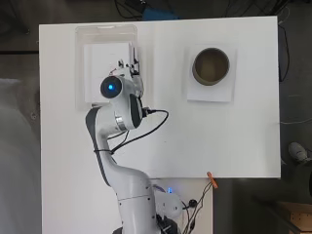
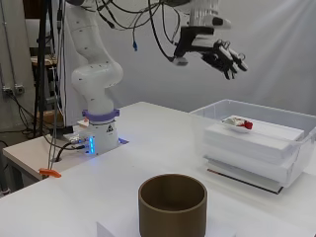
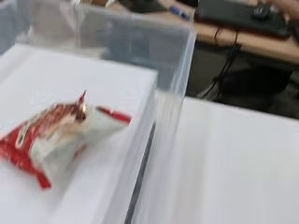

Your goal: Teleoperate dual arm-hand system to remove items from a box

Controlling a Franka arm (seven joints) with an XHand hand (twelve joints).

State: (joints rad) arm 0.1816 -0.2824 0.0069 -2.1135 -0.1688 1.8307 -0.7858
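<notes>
We see a red-and-white crinkled snack packet lying flat on the white foam block inside the clear box. Hand hangs well above it, fingers spread and holding nothing. Brown cup sits well apart on the table.
</notes>
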